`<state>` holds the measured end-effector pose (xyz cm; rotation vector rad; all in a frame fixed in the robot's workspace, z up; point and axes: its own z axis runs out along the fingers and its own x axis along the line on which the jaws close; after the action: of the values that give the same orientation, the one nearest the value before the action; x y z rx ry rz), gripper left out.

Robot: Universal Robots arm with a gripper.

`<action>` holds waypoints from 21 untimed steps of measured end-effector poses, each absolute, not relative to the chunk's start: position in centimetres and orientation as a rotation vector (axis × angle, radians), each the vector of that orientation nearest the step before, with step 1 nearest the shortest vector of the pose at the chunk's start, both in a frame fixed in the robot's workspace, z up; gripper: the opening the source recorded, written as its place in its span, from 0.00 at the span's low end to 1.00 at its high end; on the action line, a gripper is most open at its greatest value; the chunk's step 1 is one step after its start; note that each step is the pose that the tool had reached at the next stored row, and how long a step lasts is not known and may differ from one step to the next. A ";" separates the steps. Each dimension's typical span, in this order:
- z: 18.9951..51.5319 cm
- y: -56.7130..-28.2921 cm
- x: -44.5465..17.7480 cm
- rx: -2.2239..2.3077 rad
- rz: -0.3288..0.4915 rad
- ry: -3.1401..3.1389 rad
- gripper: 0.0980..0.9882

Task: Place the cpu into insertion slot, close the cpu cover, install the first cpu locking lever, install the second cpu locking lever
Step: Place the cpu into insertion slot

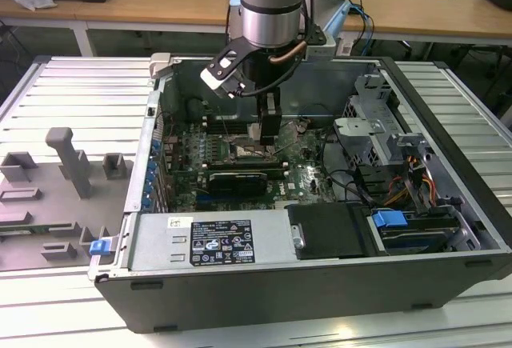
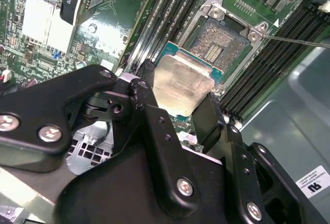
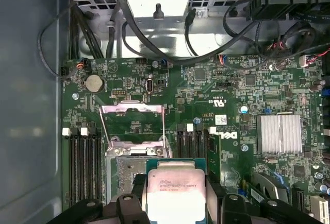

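The gripper (image 2: pixel 180 92) clamps the chip (image 3: pixel 172 185) by two opposite edges just above the socket (image 1: pixel 250 153), offset toward two o'clock in the exterior view. Keep it level and square with the rim; the cover (image 3: pixel 132 109) stands open.

The cpu (image 3: pixel 174 183), a flat square chip with a pale silver top and green edge, is hanging level, clamped at two opposite sides by the gripper (image 3: pixel 175 199). It is sitting just over one edge of the insertion slot (image 2: pixel 216 46), not seated. The slot is lying bare, its dark contact field showing inside a silver rim. The cpu cover (image 3: pixel 132 109), a thin silver window frame, is standing swung up and open.
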<state>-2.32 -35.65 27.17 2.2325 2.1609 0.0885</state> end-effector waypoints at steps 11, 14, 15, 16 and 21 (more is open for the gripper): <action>25.5 -34.7 -2.3 2.210 0.089 2.185 0.50; 25.0 -34.4 -2.3 2.191 0.090 2.205 0.50; 24.9 -34.3 -2.3 2.183 0.090 2.213 0.50; 24.8 -34.2 -2.4 2.178 0.090 2.218 0.50; 24.3 -33.7 -2.5 2.184 0.090 2.212 0.50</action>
<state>-2.46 -33.72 24.28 2.1839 2.2119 0.0899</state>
